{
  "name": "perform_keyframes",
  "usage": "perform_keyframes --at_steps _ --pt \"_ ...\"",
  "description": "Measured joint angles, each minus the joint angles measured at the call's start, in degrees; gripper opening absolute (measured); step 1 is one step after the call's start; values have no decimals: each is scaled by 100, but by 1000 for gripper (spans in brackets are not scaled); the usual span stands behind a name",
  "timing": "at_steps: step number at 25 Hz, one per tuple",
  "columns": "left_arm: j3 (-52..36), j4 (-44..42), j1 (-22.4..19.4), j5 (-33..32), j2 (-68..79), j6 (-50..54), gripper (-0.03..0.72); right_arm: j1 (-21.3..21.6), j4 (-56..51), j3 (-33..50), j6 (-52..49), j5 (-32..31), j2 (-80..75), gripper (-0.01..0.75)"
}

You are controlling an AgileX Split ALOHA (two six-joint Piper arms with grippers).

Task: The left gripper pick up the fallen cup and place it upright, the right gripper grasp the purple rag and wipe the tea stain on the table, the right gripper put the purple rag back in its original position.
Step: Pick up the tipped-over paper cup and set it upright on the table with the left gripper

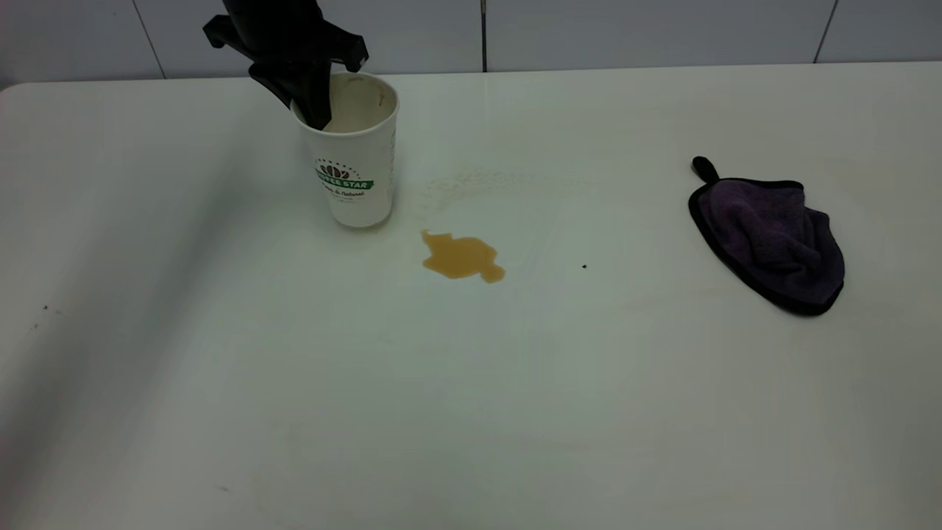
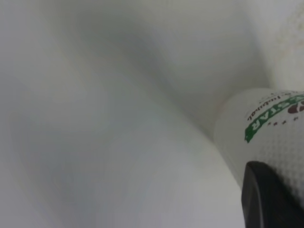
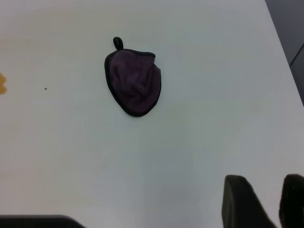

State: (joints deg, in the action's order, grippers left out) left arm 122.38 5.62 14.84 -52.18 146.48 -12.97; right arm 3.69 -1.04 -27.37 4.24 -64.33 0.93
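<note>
The cup (image 1: 355, 154) stands upright on the table (image 1: 471, 412) at the back left, its green banner facing front. My left gripper (image 1: 303, 101) comes down from above and is shut on the cup's rim, one finger inside and one outside. In the left wrist view a dark finger (image 2: 270, 199) lies against the cup's textured wall (image 2: 266, 128). The tea stain (image 1: 461, 256) lies just right of the cup. The purple rag (image 1: 769, 239) lies flat at the right and also shows in the right wrist view (image 3: 134, 82). My right gripper (image 3: 273, 183) hangs high above the table, slightly open and empty.
A faint dried smear (image 1: 478, 184) marks the table behind the stain. A tiny black speck (image 1: 584, 266) lies between stain and rag. The table's right edge (image 3: 285, 52) runs well away from the rag. A tiled wall (image 1: 625, 29) stands behind the table.
</note>
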Motion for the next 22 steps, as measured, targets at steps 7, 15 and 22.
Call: perform_keyframes --at_steps 7,15,22 --pt "0 97 -23 172 118 -30 111 0 0 0 0 -2 0 238" --pt "352 120 -23 -71 136 -30 552 0 0 0 0 -2 0 238" --pt "1445 106 -40 -1457 -302 -25 650 0 0 0 0 -2 0 238"
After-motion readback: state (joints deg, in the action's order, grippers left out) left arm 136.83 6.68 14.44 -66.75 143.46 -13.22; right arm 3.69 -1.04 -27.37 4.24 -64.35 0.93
